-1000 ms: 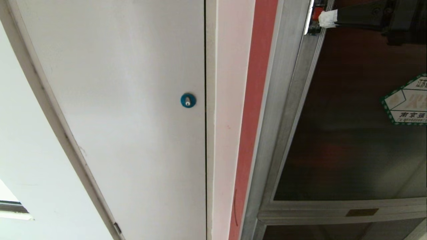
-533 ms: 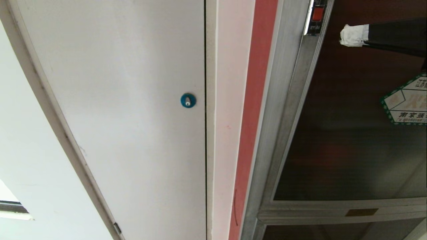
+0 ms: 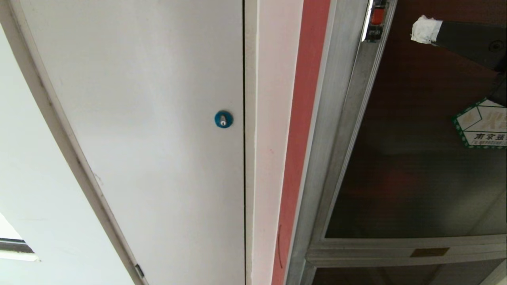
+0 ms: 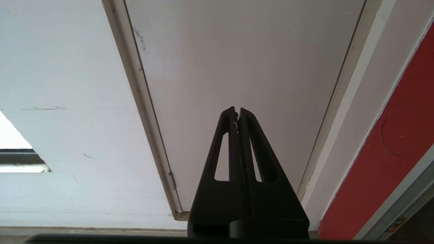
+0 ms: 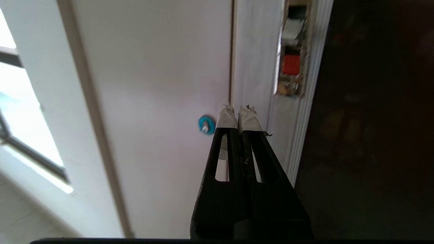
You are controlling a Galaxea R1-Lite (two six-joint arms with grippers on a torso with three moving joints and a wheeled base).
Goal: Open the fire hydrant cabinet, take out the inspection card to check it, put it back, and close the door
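The door [image 3: 416, 150], a dark tinted glass pane in a silver aluminium frame, lies closed in the fire hydrant cabinet [image 3: 340, 130], its long axis running up the wall. Its small red latch [image 3: 377, 16] sits on the frame edge nearest the white-grey panel [image 3: 150, 118] with the blue round lock [image 3: 223, 119]. A green-bordered hexagonal sticker [image 3: 484, 126] lies farther from that panel. The right gripper [image 3: 424, 29], white-taped tips clenched and empty, hovers over the glass near the latch. The left gripper [image 4: 237, 112], also clenched on nothing, points at the white-grey panel.
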